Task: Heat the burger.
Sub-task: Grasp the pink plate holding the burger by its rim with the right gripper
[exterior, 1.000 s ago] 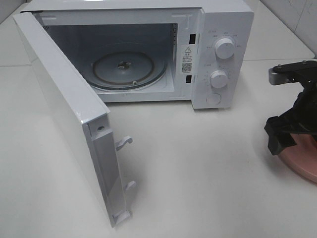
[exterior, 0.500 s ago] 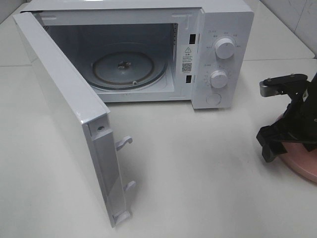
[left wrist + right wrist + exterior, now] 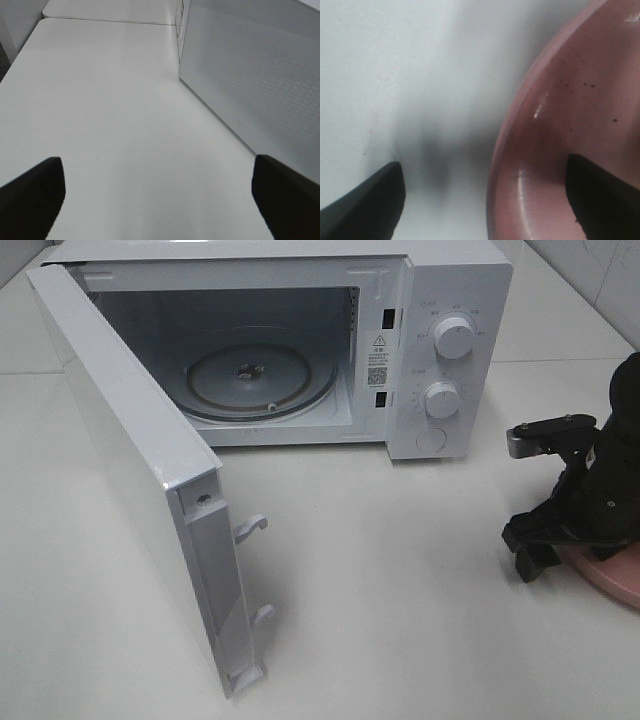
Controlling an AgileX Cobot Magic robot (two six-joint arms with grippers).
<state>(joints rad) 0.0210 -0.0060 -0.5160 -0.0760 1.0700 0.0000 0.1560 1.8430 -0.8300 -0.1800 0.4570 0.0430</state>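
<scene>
A: Where is the burger placed relative to the right gripper (image 3: 485, 200)?

B: The burger cannot be made out in any view. The right gripper is held low at the right edge of the scene, above the left rim of the pink plate (image 3: 520, 115). Its jaws are spread wide and nothing is clasped between them. 1 fingertip (image 3: 367, 205) is seen over the bare table (image 3: 400, 590), the other over the plate's inner surface, so the rim is straddled. Whether the plate is touched cannot be told. Dark specks are scattered on the plate.

A: And the left gripper (image 3: 160, 200)?

B: It is likewise spread wide and empty, held above the table on the left, near the outer face of the open door (image 3: 250, 75).

A: Can any writing be read?

B: A label (image 3: 378, 360) with a warning triangle and a QR code is fixed to the front frame of the white microwave (image 3: 450, 300), right of the cavity. Its text is too small to be read, as are the marks around the 2 knobs (image 3: 454, 338). A round button (image 3: 430, 440) is set below them.

A: What of the surface and the room?

B: The table is white and matte, crossed by a seam. The door is swung out towards the near left, and the glass turntable (image 3: 250, 380) is exposed inside. A tiled wall (image 3: 600, 270) is seen at the far right.
</scene>
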